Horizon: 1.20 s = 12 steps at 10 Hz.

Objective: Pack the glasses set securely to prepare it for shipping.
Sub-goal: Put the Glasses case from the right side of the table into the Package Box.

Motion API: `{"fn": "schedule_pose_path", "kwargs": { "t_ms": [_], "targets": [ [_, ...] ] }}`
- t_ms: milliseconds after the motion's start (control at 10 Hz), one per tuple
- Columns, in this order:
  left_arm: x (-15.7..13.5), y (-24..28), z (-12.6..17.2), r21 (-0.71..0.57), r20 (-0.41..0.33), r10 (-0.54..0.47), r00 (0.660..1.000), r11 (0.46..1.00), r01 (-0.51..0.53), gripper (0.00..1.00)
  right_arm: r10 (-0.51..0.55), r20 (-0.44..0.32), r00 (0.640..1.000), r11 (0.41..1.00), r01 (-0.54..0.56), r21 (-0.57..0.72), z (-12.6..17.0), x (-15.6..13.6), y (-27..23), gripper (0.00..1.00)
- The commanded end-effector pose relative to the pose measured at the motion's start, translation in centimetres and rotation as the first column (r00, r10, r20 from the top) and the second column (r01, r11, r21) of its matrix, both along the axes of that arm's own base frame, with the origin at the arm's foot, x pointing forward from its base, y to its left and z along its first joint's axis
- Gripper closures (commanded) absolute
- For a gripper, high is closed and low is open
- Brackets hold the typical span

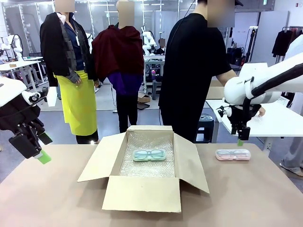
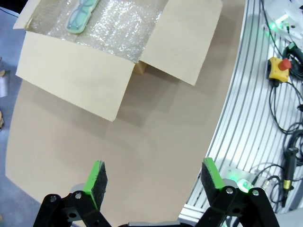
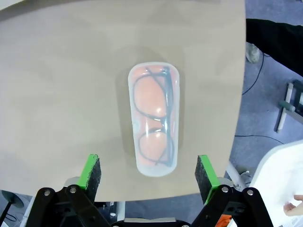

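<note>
Box (image 1: 142,194) holds mint-green glasses (image 1: 149,155); pink pair (image 3: 154,125) clear-cased; left end effector (image 2: 154,165), right end effector (image 3: 147,161) wide.

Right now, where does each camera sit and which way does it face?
Front: fixed between the arms, facing across the table at the person; left pincer, right pincer show.
Left wrist: looking down past its open pincer at the cardboard box.
Right wrist: looking down on the pink glasses, past its open pincer.
Shared: front and left wrist both show the mint-green glasses in the box.

grey floor (image 1: 51,122), tan table (image 1: 282,121) — bright workshop room
</note>
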State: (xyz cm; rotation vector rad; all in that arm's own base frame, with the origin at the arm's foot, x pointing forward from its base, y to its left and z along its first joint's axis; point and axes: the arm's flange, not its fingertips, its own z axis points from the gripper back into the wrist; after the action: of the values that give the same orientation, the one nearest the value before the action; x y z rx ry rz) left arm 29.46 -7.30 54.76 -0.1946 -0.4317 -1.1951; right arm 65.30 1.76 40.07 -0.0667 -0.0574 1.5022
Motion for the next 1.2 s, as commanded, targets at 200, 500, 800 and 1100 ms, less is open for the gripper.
{"fn": "schedule_pose_path", "kwargs": {
  "t_ms": [200, 500, 800, 1100],
  "targets": [
    [0.0, 0.0, 0.0, -0.016, 0.013, -0.003, 1.000, 1.000, 0.003, 0.00, 0.045, -0.022, 0.999, 0.998, -0.045, 0.040, -4.4, 0.0, -0.5, 0.00],
    [0.0, 0.0, 0.0, -0.016, 0.013, -0.003, 1.000, 1.000, 0.003, 0.00, 0.056, 0.001, 0.998, 0.998, -0.056, 0.022, -6.1, 0.0, -0.3, 0.00],
    [0.0, 0.0, 0.0, -0.016, 0.013, -0.003, 1.000, 1.000, 0.003, 0.00, 0.071, -0.026, 0.997, 0.996, -0.070, 0.050, -7.4, 0.5, -0.2, 0.00],
    [0.0, 0.0, 0.0, -0.016, 0.013, -0.003, 1.000, 1.000, 0.003, 0.00, 0.052, -0.034, 0.998, 0.998, -0.051, 0.032, -8.2, 0.7, 0.2, 0.00]
  ]
}}
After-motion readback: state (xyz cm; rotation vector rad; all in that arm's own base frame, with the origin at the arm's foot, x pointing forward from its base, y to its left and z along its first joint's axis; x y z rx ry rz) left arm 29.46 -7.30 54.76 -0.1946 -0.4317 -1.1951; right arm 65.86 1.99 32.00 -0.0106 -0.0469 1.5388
